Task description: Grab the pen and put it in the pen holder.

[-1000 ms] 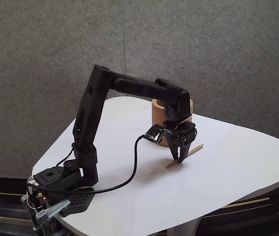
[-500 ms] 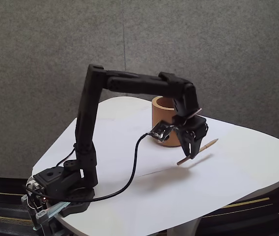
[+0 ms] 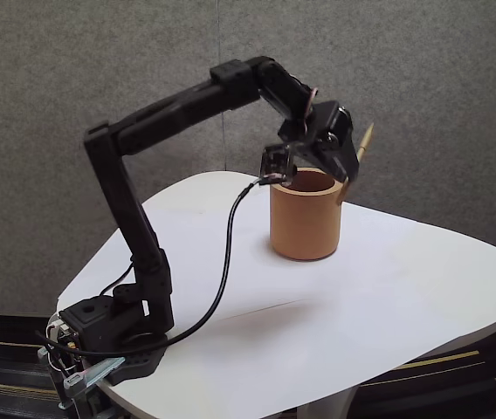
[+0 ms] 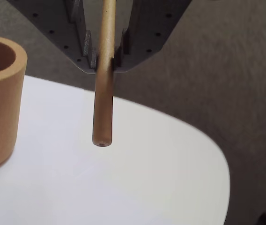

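Fixed view: tool point(image 3: 347, 168) clamps pen point(image 3: 361, 147) aloft, steeply tilted, beside pen holder point(image 3: 304, 218) rim.

Matte black arm point(image 3: 134, 218), black cable point(image 3: 227, 262)

Raised arm point(image 3: 187, 105), jaws clamped together
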`<control>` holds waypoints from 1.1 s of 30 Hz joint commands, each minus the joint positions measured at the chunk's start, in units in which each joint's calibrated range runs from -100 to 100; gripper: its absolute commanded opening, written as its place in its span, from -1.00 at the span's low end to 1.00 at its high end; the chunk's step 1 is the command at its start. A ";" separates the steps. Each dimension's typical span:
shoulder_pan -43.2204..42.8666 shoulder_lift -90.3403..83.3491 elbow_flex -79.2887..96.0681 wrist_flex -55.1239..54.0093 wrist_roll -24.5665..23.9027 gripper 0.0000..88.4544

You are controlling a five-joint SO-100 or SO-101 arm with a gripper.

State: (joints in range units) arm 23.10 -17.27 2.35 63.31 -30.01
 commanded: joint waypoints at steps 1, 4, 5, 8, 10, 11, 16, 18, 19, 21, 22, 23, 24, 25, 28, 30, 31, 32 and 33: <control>-0.04 -9.69 -2.26 -0.17 6.77 -0.99; -0.55 -13.67 -1.99 -0.17 13.40 -0.99; -0.63 -14.49 -1.81 -0.17 15.51 -0.99; -0.77 -16.28 -0.18 -0.34 23.30 -0.99; -1.14 -16.76 1.26 -0.93 29.41 -0.99; -1.14 -16.76 1.62 -1.02 32.83 -0.99; -1.43 -16.76 1.53 -1.19 44.25 -0.99; -2.16 -16.76 1.35 -1.78 47.46 -0.99; -2.82 -16.76 1.53 -3.14 48.78 -0.99; -4.14 -16.76 1.53 -7.20 51.25 -0.99; -4.80 -16.76 1.53 -9.58 52.41 -0.99; -5.60 -16.76 1.53 -12.54 53.68 -0.99; -6.48 -16.52 1.53 -15.17 54.78 -0.99; -7.29 -16.44 1.53 -18.14 55.94 -0.99; -9.63 -16.03 1.26 -25.34 58.47 -0.99; -11.31 -16.03 1.26 -28.90 59.89 -0.99; -12.19 -16.03 1.53 -30.25 60.57 -0.99; -13.14 -16.03 1.62 -31.27 61.42 -0.99; -14.17 -16.03 1.62 -31.86 62.15 -0.99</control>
State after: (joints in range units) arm 11.79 -32.43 4.42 35.85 29.57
